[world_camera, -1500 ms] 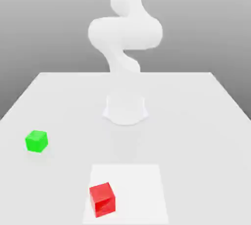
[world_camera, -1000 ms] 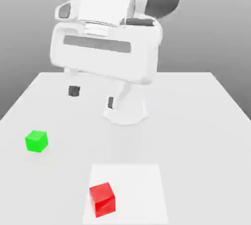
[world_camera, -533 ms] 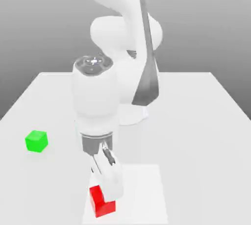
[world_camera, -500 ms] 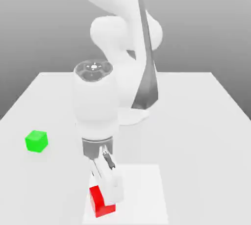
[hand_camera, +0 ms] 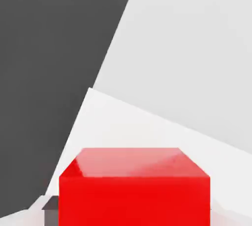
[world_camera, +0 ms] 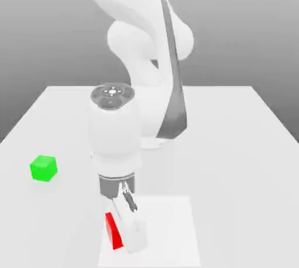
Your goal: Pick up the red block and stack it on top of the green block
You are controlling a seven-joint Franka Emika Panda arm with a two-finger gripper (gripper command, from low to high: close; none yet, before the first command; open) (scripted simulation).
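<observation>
The arm's gripper (world_camera: pixel 129 235) stands low over the red block (world_camera: pixel 113 230), which is raised a little off a paler square patch (world_camera: pixel 169 226) of the white table (world_camera: pixel 233 144); the fingers have closed on the cube. The block, a small glossy cube with hard flat faces, looks light and rigid but possibly slick, so its two opposite side faces, taken squarely at mid-height, seem the safest hold. The green block (world_camera: pixel 44 168) rests well apart from the red one, toward the exterior view's left. Beyond the table lies plain grey backdrop.
</observation>
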